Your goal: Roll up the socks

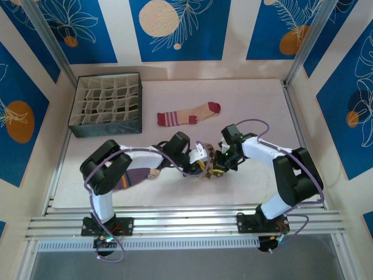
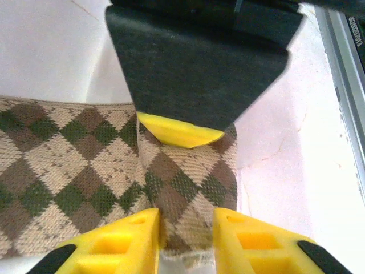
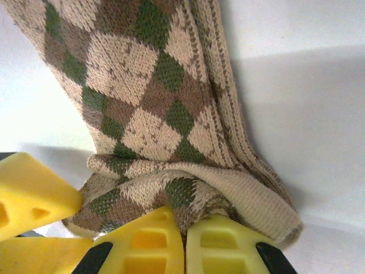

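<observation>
**Front-centre of the table, between both wrists: first fold may spring open**

argyle sock [image 3: 142,114] lies flat on the table [image 1: 262,105], with one end turned over into a loose first fold. right gripper [image 3: 183,228] is clamped tight on that fold. left gripper [image 2: 186,228] has its jaws slightly apart with sock fabric in the gap; can't tell if the pads bite.

Risks as I read them:
- Only one firm pinch. If the right hand pulls instead of rotating, the sock drags flat across the table and the fold slips out.
- The fold looks slack and uneven, so the roll may start crooked and telescope.
- The fingers of both arms sit just beside each other, so any sideways correction risks a finger clash.
- purple sock [image 1: 137,175] lies under the left arm and a wide swing could sweep it.
- red-toed tan sock [image 1: 189,114] is well apart, so no concern.
</observation>
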### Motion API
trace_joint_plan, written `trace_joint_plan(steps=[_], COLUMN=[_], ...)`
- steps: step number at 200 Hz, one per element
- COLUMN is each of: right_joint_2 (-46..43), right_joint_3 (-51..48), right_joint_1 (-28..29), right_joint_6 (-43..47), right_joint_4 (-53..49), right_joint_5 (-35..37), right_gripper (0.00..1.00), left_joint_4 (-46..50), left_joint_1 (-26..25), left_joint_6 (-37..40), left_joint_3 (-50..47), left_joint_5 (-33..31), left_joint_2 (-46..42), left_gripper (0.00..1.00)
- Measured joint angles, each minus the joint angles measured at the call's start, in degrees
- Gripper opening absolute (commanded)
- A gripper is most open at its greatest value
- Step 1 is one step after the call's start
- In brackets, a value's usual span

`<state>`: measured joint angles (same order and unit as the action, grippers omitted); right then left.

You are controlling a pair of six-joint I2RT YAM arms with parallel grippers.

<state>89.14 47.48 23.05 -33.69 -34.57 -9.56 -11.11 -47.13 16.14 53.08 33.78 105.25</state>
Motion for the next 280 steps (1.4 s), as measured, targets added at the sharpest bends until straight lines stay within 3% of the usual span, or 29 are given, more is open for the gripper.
trace_joint_plan(steps=[41,74,110,158,172,185,194,225,248,280], right_joint_2=[2.0,3.5,4.1,4.8,4.8,4.8,4.8,2.6,-2.6,-6.8], right_joint_3=[2.1,3.8,4.3,4.9,4.9,4.9,4.9,3.5,0.8,-1.2], right_joint_1=[0.7,0.8,0.9,0.9,0.9,0.9,0.9,1.0,1.1,1.1], right_joint_6=[0.2,0.7,0.9,1.3,1.3,1.3,1.3,1.0,1.2,2.0], right_joint_4=[-1.6,-3.1,-3.8,-4.2,-4.3,-4.3,-4.3,-3.3,-2.4,-1.1], right_joint_5=[-0.3,-0.7,-0.9,-1.7,-1.8,-1.8,-1.8,-1.4,-1.4,-1.4], right_gripper=[0.01,0.01,0.01,0.01,0.01,0.03,0.10,0.38,0.45,0.49], left_joint_4=[-13.7,-21.0,-23.2,-24.0,-24.7,-25.0,-24.9,-21.0,-17.1,-6.0], left_joint_1=[-1.3,-5.9,-9.6,-10.8,-10.9,-11.0,-11.0,-10.9,-9.0,-3.9], left_joint_6=[5.2,11.9,17.7,20.5,20.6,20.8,21.3,21.3,19.0,14.1], left_joint_3=[-10.7,-14.1,-14.3,-14.1,-13.7,-13.3,-13.0,-10.8,-8.7,-2.6], left_joint_5=[-6.3,-13.7,-19.0,-24.0,-24.7,-25.3,-25.3,-24.0,-18.9,-7.3], left_joint_2=[-5.0,-6.1,-6.0,-2.0,-1.2,-0.8,-0.7,-0.9,-0.9,-0.5], left_gripper=[0.33,0.39,0.42,0.44,0.38,0.18,0.00,0.00,0.00,0.00])
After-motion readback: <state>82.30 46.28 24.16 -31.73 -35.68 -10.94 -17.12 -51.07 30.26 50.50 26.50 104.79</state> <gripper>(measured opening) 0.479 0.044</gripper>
